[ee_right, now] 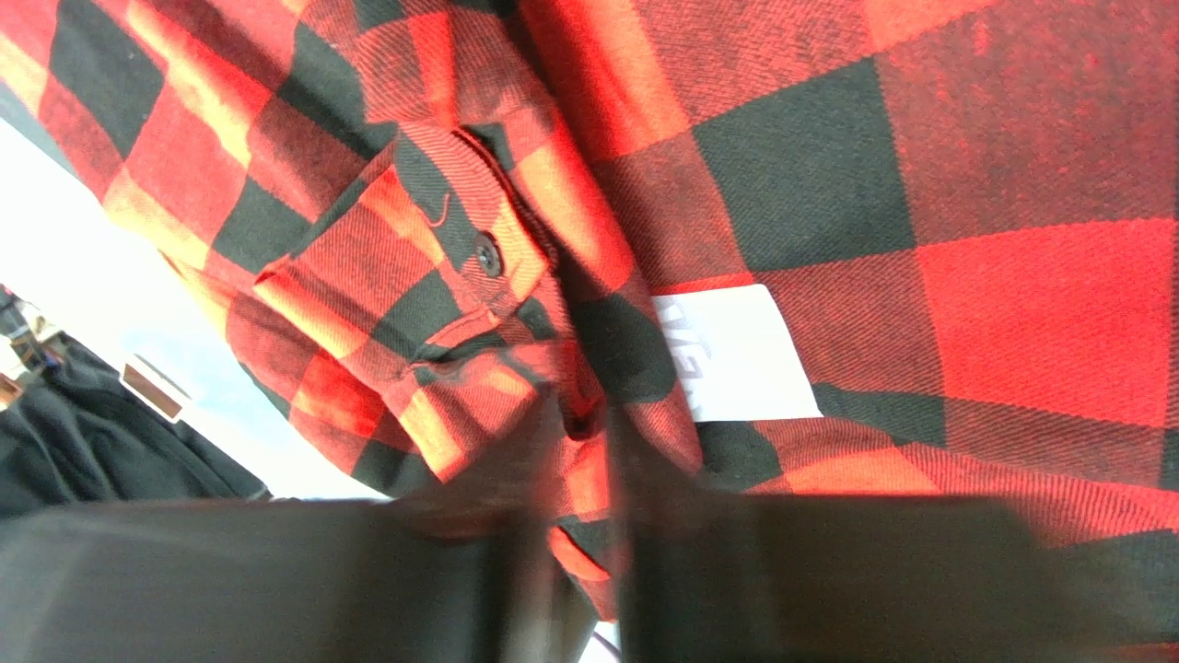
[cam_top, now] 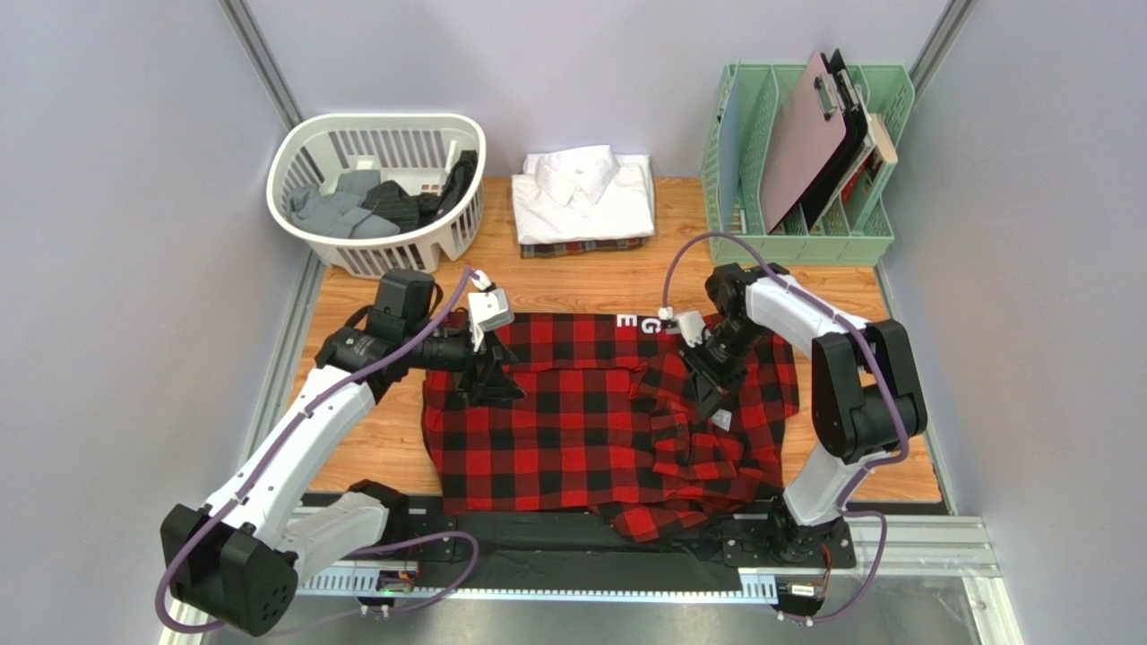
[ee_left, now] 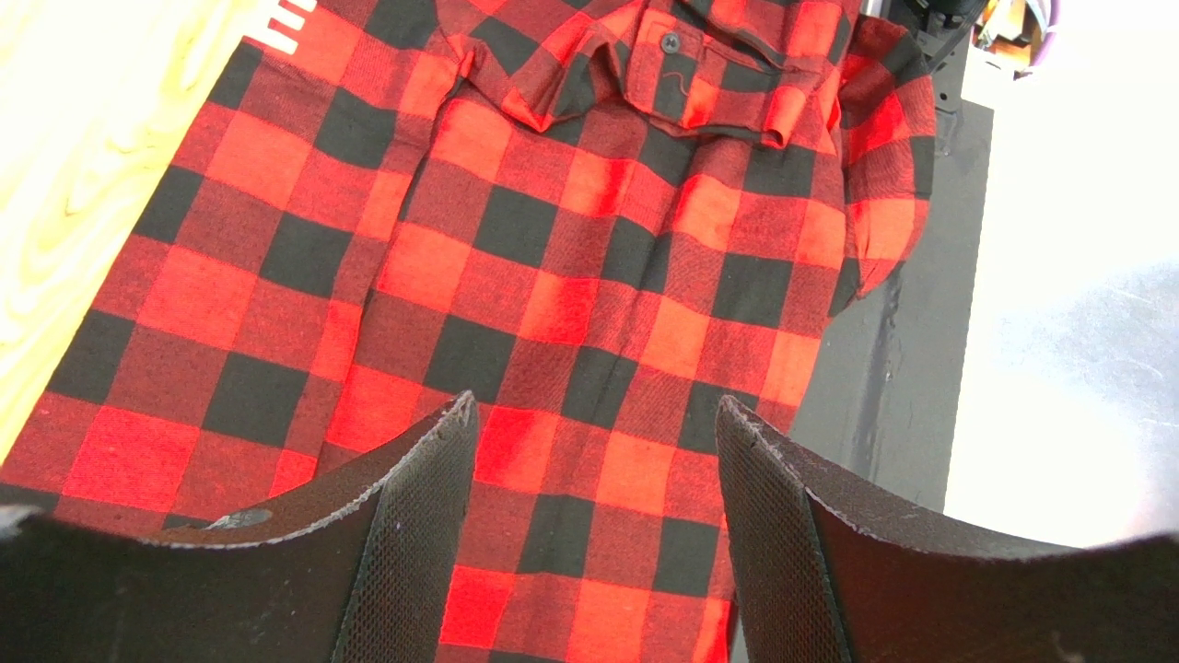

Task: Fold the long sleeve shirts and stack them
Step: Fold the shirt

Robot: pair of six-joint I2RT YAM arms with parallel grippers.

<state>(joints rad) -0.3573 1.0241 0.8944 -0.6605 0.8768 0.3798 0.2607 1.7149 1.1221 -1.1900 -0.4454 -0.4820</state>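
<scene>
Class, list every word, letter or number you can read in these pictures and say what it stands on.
"G" "E": white letters by the far edge of the red-and-black shirt, on its cloth.
Too blurred to read: the print on the white tag on that shirt.
Nothing else is legible.

3 shirts [cam_top: 593, 417] [cam_top: 583, 188] [cam_top: 586, 247], 1 basket [cam_top: 404, 250], 1 file rack [cam_top: 821, 250].
</scene>
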